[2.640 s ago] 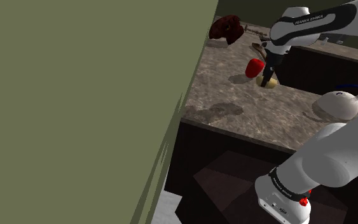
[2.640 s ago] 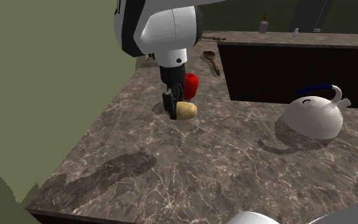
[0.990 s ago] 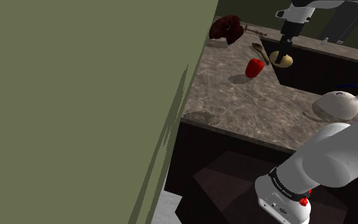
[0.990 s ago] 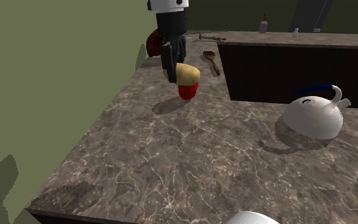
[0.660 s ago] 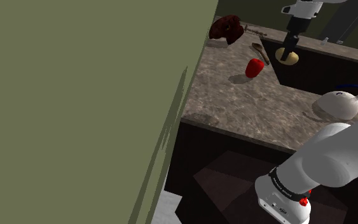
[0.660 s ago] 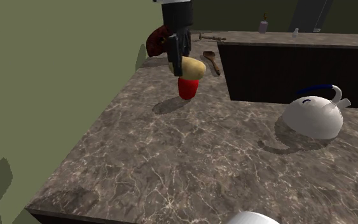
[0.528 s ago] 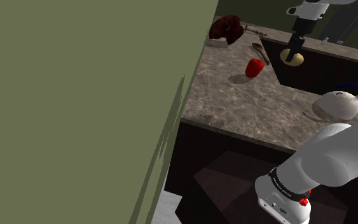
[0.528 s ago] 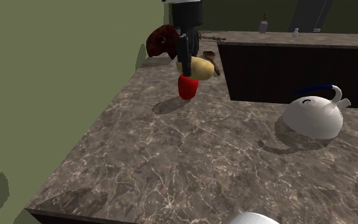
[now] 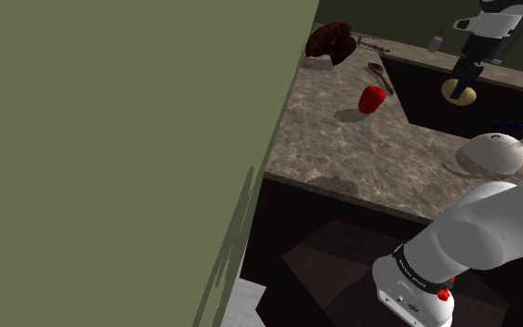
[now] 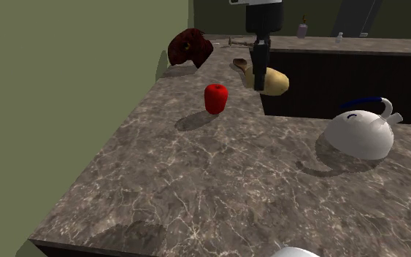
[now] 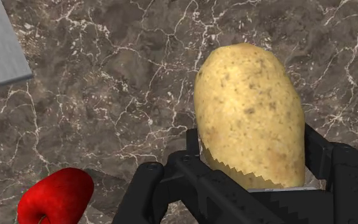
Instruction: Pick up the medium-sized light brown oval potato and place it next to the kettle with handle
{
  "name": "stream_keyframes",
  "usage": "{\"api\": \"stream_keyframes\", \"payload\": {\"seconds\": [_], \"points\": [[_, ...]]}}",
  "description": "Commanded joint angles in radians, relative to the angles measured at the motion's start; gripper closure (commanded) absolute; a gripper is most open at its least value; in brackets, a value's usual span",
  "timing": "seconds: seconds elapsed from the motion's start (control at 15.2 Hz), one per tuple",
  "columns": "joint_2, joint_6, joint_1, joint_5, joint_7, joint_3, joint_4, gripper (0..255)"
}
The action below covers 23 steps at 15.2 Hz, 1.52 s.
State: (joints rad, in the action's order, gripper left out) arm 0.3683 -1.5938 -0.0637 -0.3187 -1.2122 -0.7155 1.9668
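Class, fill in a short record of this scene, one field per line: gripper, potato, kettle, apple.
gripper: shut on the potato, above the countertop
potato: light brown, oval, held in the air, off the surface
kettle: white, dark blue handle, standing on the countertop, apart from the potato
apple: red, resting on the countertop

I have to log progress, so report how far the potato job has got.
Done: the potato is off the counter, clasped between the shut jaws. In hand: it hangs in the air, between the red apple and the white kettle in the second exterior view. Left: bring it to the kettle, set it down beside it and open the jaws.
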Motion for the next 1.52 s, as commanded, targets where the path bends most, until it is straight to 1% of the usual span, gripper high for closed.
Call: {"api": "stream_keyframes", "payload": {"seconds": [0.0, 0.33, 0.66, 0.92, 1.12, 1.45], "points": [[0.005, 0.002, -0.018, -0.018, -0.054, -0.036, -0.011, 255], [-0.001, -0.006, -0.049, -0.047, -0.175, -0.128, -0.041, 255], [-0.043, -0.022, -0.061, -0.05, -0.313, -0.247, -0.098, 255], [-0.113, -0.043, -0.049, -0.018, -0.444, -0.376, -0.163, 255], [-0.207, -0.066, -0.023, 0.052, -0.568, -0.512, -0.221, 255], [-0.196, -0.13, -0.029, 0.039, -0.552, -0.511, -0.15, 255]]}}
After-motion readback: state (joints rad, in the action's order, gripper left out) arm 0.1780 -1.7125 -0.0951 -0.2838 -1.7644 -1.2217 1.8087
